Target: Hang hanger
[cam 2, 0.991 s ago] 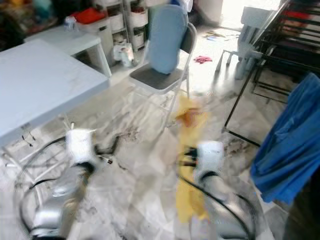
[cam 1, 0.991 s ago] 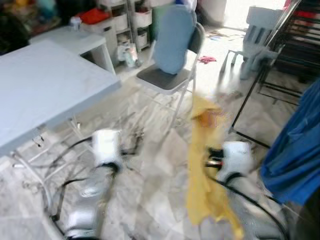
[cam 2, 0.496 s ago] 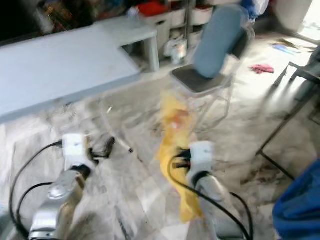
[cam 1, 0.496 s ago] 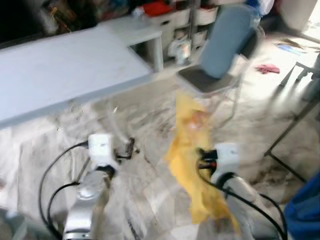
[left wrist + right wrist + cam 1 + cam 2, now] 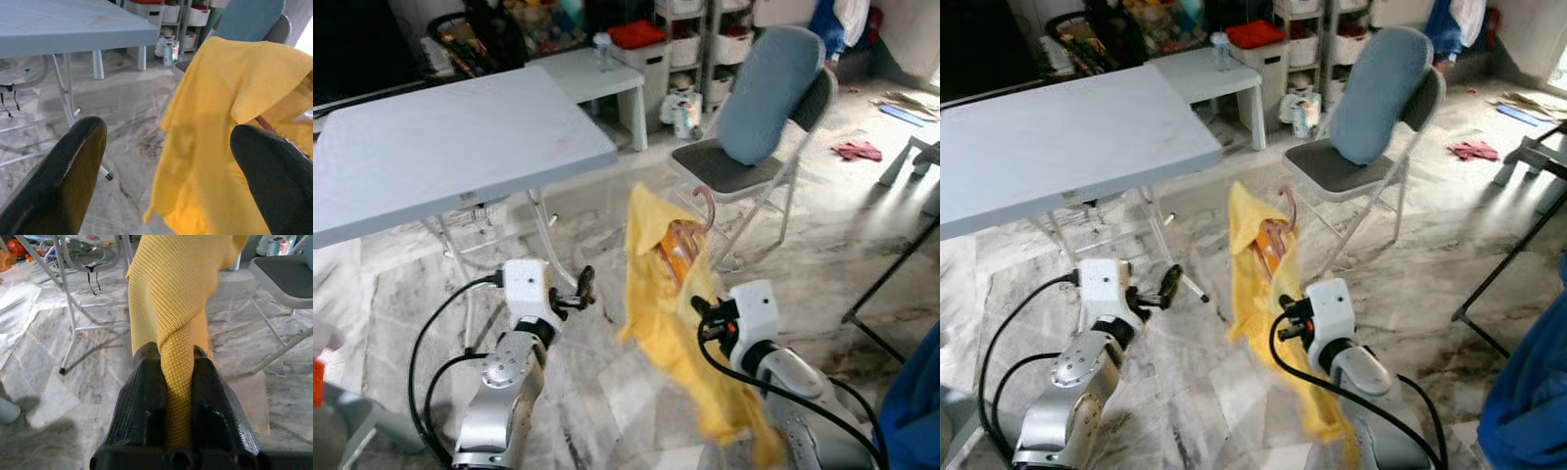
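Right gripper [image 5: 177, 382]: fingers pinch a fold of the yellow cloth [image 5: 671, 313].
Left gripper [image 5: 166, 161]: fingers spread, holding nothing.
Hanger [image 5: 690, 230]: pinkish (hook up), seemingly draped by the cloth, held above the floor.
Beyond: folding table [image 5: 450, 147], grey chair [image 5: 754, 108].

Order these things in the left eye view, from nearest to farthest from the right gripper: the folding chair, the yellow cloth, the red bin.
1. yellow cloth, clamped in the right gripper.
2. folding chair, ahead of it, slightly right.
3. red bin, farthest, at the back by the shelves.
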Controlling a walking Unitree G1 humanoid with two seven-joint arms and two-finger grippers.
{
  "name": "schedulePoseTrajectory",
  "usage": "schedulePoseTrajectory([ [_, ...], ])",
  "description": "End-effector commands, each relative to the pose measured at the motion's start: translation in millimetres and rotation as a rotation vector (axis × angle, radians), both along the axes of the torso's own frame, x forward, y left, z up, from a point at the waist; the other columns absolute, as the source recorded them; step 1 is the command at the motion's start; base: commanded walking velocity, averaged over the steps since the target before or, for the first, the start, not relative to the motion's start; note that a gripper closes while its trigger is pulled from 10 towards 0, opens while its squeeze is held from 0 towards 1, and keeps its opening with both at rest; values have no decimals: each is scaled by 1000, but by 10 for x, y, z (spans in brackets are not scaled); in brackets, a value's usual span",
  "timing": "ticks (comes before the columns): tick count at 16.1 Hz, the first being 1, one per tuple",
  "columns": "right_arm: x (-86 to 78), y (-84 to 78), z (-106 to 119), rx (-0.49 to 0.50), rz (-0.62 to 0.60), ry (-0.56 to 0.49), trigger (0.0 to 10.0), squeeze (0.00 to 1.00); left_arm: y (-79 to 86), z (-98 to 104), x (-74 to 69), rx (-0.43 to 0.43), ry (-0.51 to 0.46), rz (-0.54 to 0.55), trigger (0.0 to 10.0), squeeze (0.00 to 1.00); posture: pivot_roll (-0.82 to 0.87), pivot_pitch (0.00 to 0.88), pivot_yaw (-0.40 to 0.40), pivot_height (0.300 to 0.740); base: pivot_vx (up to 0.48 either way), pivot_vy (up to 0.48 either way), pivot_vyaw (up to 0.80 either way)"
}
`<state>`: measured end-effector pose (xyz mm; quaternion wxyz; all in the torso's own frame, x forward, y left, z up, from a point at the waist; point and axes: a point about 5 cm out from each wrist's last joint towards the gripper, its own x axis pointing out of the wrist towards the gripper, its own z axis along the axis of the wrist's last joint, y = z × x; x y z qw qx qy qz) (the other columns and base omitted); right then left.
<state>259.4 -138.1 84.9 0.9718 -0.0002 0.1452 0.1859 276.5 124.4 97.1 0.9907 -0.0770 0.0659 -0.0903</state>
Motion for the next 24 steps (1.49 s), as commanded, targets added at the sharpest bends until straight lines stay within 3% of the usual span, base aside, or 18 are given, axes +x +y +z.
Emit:
schedulePoseTrajectory([
  [1, 26, 85, 176, 32, 38, -76, 10000, 0, 43, 6, 8, 10, -3, 9, 10000, 0, -123, 0, 40, 740, 0, 0, 0],
  [7, 12, 122, 212, 44, 63, -90, 10000, 0, 59, 2, 15, 19, -1, 12, 10000, 0, -121, 0, 42, 740, 0, 0, 620],
  [14, 53, 131, 232, 61, 53, -94, 10000, 0, 59, 6, 47, -8, 11, 23, 10000, 0, -119, 0, 46, 740, 0, 0, 0],
  [24, 57, 132, 235, 63, 52, -96, 10000, 0, 47, -2, 65, -4, 16, 19, 10000, 0, -118, 0, 45, 740, 0, 379, 0],
])
